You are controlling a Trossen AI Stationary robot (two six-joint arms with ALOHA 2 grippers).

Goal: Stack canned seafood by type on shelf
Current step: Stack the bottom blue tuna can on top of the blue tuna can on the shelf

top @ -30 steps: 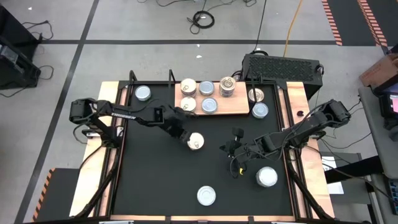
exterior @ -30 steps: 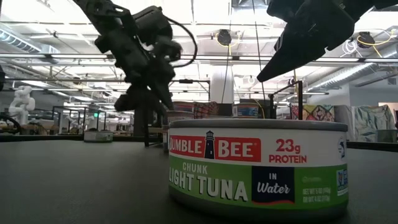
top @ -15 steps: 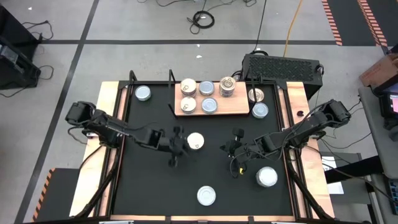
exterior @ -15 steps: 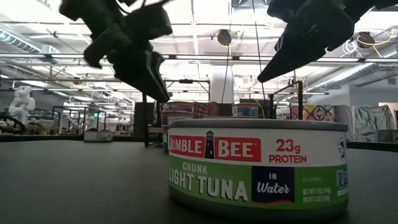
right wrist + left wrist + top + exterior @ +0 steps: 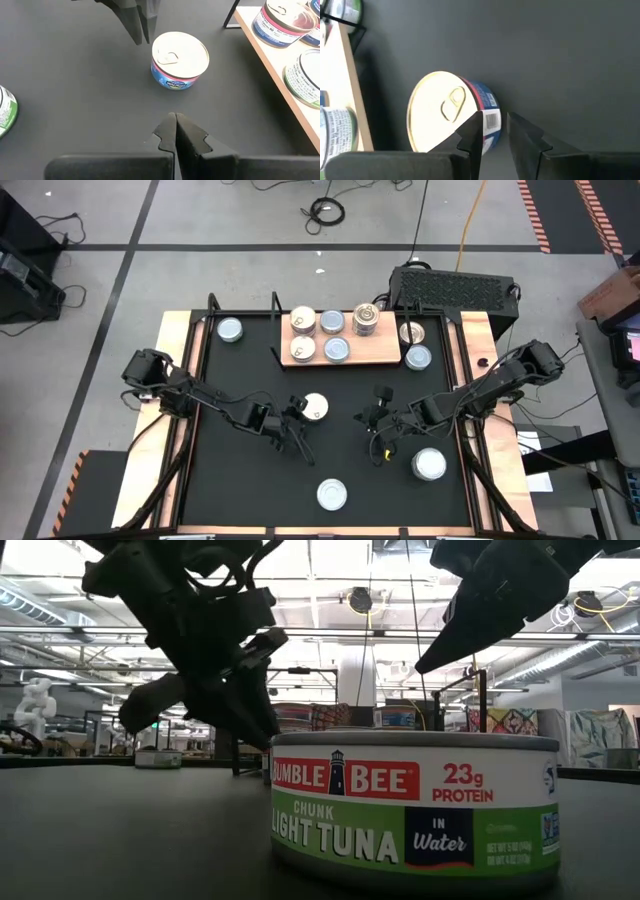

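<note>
A cream-topped can (image 5: pixel 314 408) with a blue and red label stands upright on the black tabletop, near the middle. My left gripper (image 5: pixel 297 422) is just left of it, fingers a narrow gap apart (image 5: pixel 495 127) with nothing between them. The right wrist view shows its fingertips (image 5: pixel 143 35) a little short of the can (image 5: pixel 180 60). My right gripper (image 5: pixel 365 418) hangs shut (image 5: pixel 175 120) to the can's right, above the table. The shelf (image 5: pixel 378 352), a wooden board at the far side, carries several cans. More cans stand loose on the table.
Loose cans stand at the far left (image 5: pixel 230 330), beside the shelf's right end (image 5: pixel 418 357), at the near right (image 5: pixel 430 465) and near the front edge (image 5: pixel 332 495); the last one fills the low view (image 5: pixel 415 805). A black ribbed box (image 5: pixel 455 285) sits behind the table.
My left arm has swung from just in front of the shelf toward the table's near edge, passing the cream-topped can's left side and sinking a little, and its wrist has rolled. The can has stayed where it was.
</note>
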